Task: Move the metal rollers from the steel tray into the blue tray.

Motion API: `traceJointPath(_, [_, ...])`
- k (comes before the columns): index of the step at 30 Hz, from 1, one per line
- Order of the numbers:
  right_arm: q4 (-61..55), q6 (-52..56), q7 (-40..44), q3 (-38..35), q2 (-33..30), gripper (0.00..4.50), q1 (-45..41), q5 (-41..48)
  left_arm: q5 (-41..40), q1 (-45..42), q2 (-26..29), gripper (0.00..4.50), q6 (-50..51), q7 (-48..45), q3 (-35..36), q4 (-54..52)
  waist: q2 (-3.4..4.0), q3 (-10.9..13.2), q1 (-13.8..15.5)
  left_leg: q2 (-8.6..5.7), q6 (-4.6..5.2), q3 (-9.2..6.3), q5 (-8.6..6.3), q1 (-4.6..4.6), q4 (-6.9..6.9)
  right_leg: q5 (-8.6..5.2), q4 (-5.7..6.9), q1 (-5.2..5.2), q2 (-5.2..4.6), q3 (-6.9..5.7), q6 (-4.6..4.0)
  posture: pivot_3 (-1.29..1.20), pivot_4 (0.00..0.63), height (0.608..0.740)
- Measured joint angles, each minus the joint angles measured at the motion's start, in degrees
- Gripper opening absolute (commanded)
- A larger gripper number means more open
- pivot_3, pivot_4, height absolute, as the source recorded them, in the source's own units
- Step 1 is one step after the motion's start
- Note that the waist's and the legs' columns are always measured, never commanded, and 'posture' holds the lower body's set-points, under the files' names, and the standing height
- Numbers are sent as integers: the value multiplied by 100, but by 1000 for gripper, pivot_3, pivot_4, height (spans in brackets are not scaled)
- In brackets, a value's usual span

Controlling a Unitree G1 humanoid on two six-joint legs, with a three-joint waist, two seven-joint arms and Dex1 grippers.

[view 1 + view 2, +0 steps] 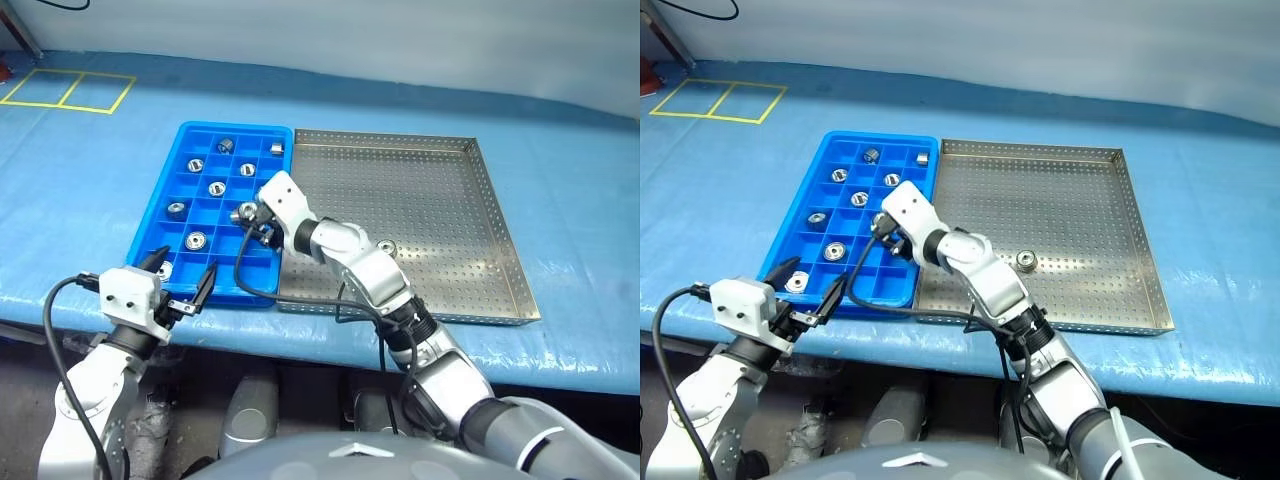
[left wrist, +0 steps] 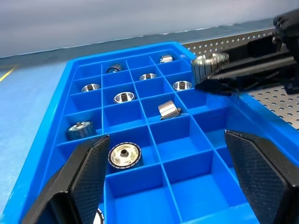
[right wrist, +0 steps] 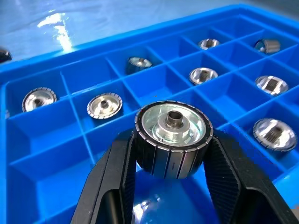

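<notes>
The blue tray (image 1: pixel 230 298) lies left of the steel tray (image 1: pixel 420 200), and their long sides touch. Several metal rollers (image 1: pixel 216 186) sit one to a compartment in the blue tray. One roller (image 1: pixel 386 247) lies on the steel tray near its front. My right gripper (image 3: pixel 173 140) is shut on a ribbed roller (image 3: pixel 172 135) and holds it just above the blue tray's compartments near the tray's right side (image 1: pixel 245 213). My left gripper (image 1: pixel 182 275) stands open and empty at the blue tray's front left corner, pointing along the tray (image 2: pixel 170 163).
Both trays rest on a table under a blue cover (image 1: pixel 90 220). Yellow tape squares (image 1: pixel 70 90) mark its far left. A black cable (image 1: pixel 245 280) from my right wrist hangs over the blue tray's front rim. The table's front edge runs just below the trays.
</notes>
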Motion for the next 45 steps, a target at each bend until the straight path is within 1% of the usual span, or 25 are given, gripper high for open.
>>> traceJointPath(5, [-179,106,45,130,-124,1736,144,-79,-1,35,-1,4294,-3,-35,-8,0,0,0,0,1,0,0,0,2,0,-1,2,0,1,-1,-1,382,150,740])
traceJointPath(7, [-226,151,44,126,-148,2475,154,-79,-5,34,-1,4294,-4,-60,-11,0,-1,-1,9,1,0,-1,0,2,0,-1,1,1,0,-2,-2,382,150,740])
traceJointPath(8, [-270,195,53,125,-159,2715,160,-77,-12,24,-1,4294,-4,-73,-19,0,-1,-1,18,0,0,-1,0,2,0,-1,1,1,0,-1,-2,360,150,740])
traceJointPath(12, [-379,232,-1,90,-205,4001,179,-89,-27,-130,5,4294,-3,-99,-105,6,-1,-1,42,0,0,0,0,1,2,-1,0,1,-1,-1,-1,320,150,740])
traceJointPath(17, [-719,372,-243,-224,-356,4001,397,-108,-37,-481,74,4294,5,-257,-264,86,-1,-1,-5,-1,-1,0,0,-2,2,-1,-1,-1,-1,-1,-1,251,150,740])
traceJointPath(22, [-1764,689,-697,-1136,-701,4001,795,-89,-129,-1092,174,4294,41,-490,-565,302,-1,-1,-94,-1,-2,0,0,-6,2,0,-4,-2,-1,0,1,168,150,740])
traceJointPath(25, [-2368,1000,-911,-1583,-981,4001,1206,-90,-139,-1425,193,4294,111,-634,-836,572,-1,-2,-197,-2,-1,1,0,-5,0,0,-4,-2,-1,2,1,114,150,740])
traceJointPath(28, [-2832,1325,-1007,-1804,-1170,4001,1756,-73,-139,-1664,213,4294,125,-792,-1106,846,-1,-2,-348,-2,0,0,0,-6,-1,0,-3,-2,-1,3,1,70,150,740])
traceJointPath(32, [-3319,1696,-1122,-1907,-1112,4001,2350,44,-146,-2023,228,4294,131,-967,-1353,1116,-1,-2,-597,1,0,1,0,0,0,1,3,0,2,4,2,26,150,740])
traceJointPath(35, [-3483,1797,-1205,-1922,-991,4001,2536,115,-155,-2140,241,4294,131,-1087,-1433,1209,0,-2,-767,2,0,3,0,5,5,2,11,2,3,7,4,10,150,740])
traceJointPath(42, [-3459,1802,-1369,-1952,-821,4001,2752,192,-159,-2347,258,4294,131,-1232,-1474,1392,-1,-2,-857,-2,1,4,0,3,10,5,6,6,0,10,10,-8,150,740])
traceJointPath(45, [-3225,1691,-1383,-1957,-765,4001,2730,212,-163,-2375,257,4294,131,-1290,-1487,1402,-1,-2,-884,-1,1,3,0,4,10,5,6,6,1,10,10,-7,150,740])
